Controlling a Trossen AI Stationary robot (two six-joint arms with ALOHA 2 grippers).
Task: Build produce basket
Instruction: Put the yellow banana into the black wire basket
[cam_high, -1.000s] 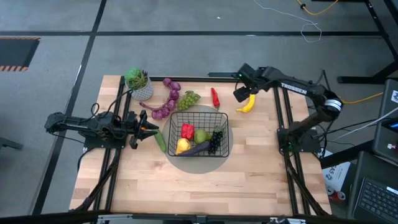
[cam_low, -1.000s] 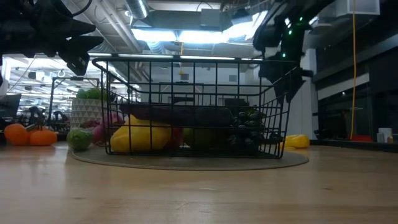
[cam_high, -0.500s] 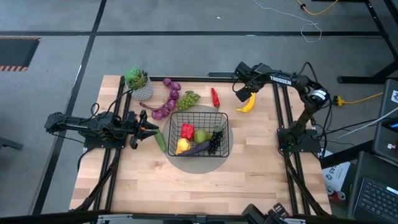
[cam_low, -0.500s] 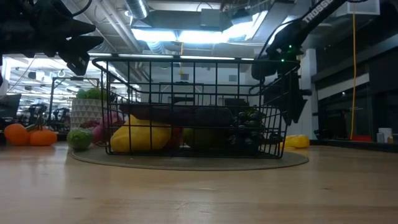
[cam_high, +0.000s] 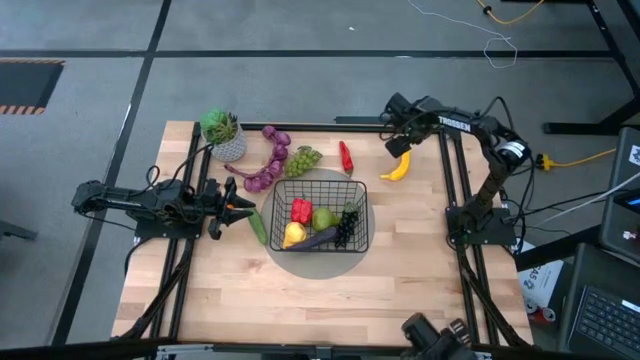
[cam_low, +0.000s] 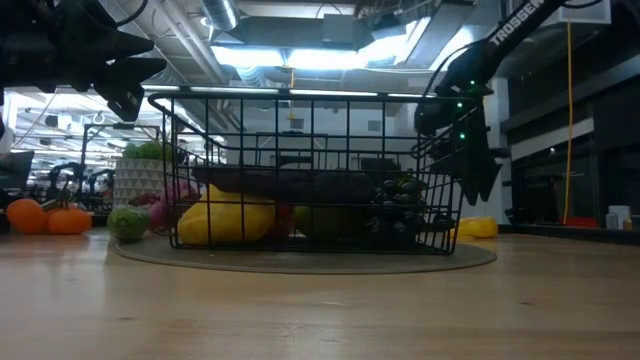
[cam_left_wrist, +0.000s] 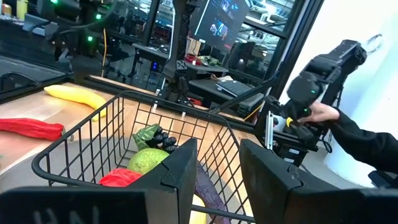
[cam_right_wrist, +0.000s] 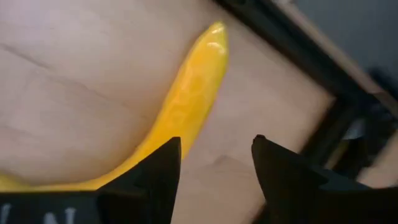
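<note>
At table centre: black wire-mesh basket (cam_high: 320, 213), upright on a round grey mat (cam_high: 318, 262); all places below are given from it.

Contents of the basket: red pepper (cam_high: 301, 210), green pear (cam_high: 323, 218), yellow-orange fruit (cam_high: 293, 235), dark aubergine (cam_high: 318, 239) lying along the near side, black grapes (cam_high: 346, 227) at the right wall.

Outside, on the wooden table (cam_high: 300, 300):
- Cucumber (cam_high: 258, 227), just beside the left wall.
- Green grapes (cam_high: 303, 158), just beyond the far rim.
- Purple grapes (cam_high: 270, 165), far-left, in a curved string.
- Long red pepper (cam_high: 345, 157), beyond the far-right corner.
- Banana (cam_high: 397, 167), far-right, well apart, lying flat on the wood.
- White pot with green plant (cam_high: 224, 135), far-left, behind the purple grapes.

Tools:
- Right gripper (cam_high: 399, 143), just above the far end of the banana, pointing down at it. Fingers half open; the wrist view shows the banana (cam_right_wrist: 180, 112) passing beside one finger (cam_right_wrist: 152, 177), nothing clamped.
- Left gripper (cam_high: 240, 209), level, just left of the basket beside the cucumber. Fingers part-way apart with a clear gap, holding nothing; the basket (cam_left_wrist: 124, 155) fills only the lower part of its wrist view.

Beyond the table: a person's hand (cam_left_wrist: 320, 114) and dark sleeve (cam_left_wrist: 364, 140), seen from the left wrist.
</note>
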